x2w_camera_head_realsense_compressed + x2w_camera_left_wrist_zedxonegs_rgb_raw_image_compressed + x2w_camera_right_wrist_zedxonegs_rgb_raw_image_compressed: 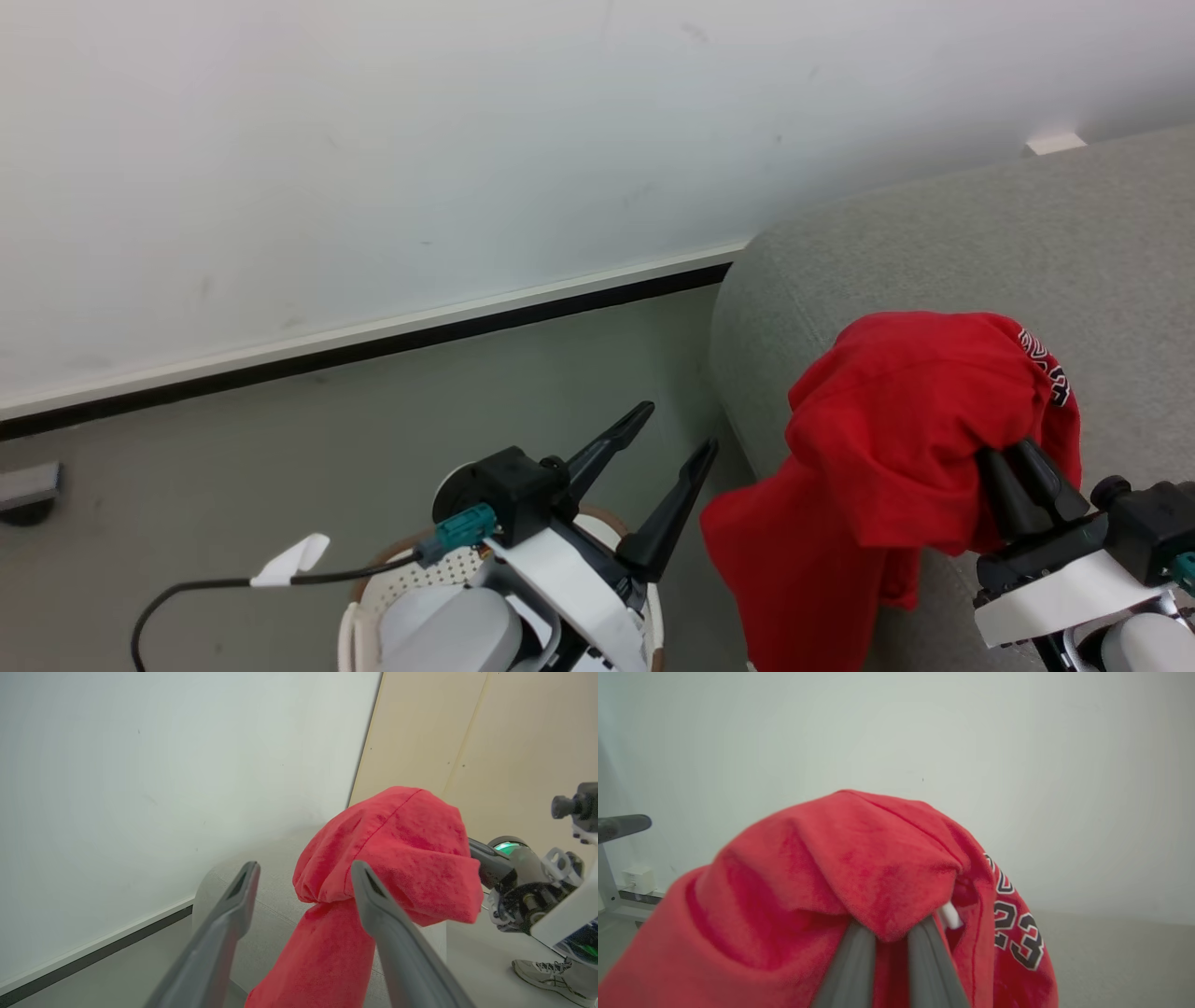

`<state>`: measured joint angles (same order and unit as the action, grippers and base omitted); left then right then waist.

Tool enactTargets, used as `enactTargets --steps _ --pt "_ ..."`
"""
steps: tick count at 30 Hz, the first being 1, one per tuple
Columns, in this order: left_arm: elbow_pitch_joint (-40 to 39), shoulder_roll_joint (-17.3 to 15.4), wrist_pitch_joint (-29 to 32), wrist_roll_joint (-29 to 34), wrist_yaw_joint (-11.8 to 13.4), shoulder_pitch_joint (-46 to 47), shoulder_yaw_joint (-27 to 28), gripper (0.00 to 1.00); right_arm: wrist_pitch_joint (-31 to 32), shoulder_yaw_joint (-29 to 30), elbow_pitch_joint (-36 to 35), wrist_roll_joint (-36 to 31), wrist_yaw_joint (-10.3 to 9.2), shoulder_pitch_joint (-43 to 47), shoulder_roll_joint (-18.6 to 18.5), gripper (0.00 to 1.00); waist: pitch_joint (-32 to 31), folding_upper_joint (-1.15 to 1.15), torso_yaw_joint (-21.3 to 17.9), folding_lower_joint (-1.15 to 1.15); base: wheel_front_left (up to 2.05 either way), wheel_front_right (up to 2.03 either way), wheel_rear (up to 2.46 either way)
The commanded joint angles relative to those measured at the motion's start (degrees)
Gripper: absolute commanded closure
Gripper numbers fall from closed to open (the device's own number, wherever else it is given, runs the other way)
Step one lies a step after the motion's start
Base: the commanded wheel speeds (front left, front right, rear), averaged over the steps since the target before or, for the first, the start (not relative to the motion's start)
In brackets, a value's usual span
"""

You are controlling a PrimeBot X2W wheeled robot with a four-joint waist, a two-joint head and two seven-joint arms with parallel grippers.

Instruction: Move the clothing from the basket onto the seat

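Left arm: forearm [569, 588] lies over the basket [439, 567]. The left gripper [677, 427] reaches past the basket's right rim, fingers spread wide, empty, pointing up and rightward in the head view.
Right arm: right gripper [1018, 464] well right of the basket, fingers nearly together, tips buried in the jersey [887, 439], pinching a fold that drapes over them.

Head view from above, wrist views close-up, all on the red jersey [887, 439]

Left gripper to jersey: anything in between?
Head view: only a strip of floor and the sofa corner lie between the open left gripper and the jersey; no other object.
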<state>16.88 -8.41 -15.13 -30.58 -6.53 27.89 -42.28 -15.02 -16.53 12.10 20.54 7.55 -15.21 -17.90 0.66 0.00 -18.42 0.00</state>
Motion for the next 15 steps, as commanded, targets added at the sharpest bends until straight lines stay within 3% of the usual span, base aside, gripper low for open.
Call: enactTargets --steps 1,9,15 --pt "0.1 -0.2 0.0 0.7 -0.2 -0.9 0.4 0.0 -0.2 0.5 -0.9 0.6 -0.12 1.0 0.5 1.0 0.2 0.0 -2.2 0.0 0.0 0.0 0.0" --pt "0.3 0.7 0.0 3.0 -0.6 -3.1 1.6 0.0 -0.2 1.2 -3.8 1.4 -0.12 2.7 1.1 1.0 0.4 0.0 -6.3 0.0 0.0 0.0 0.0" --pt "0.6 1.1 0.0 4.0 -0.9 -3.5 1.8 0.0 -0.2 1.1 -4.3 1.7 -0.12 1.2 0.9 1.0 0.7 0.0 -7.0 0.0 0.0 0.0 0.0"
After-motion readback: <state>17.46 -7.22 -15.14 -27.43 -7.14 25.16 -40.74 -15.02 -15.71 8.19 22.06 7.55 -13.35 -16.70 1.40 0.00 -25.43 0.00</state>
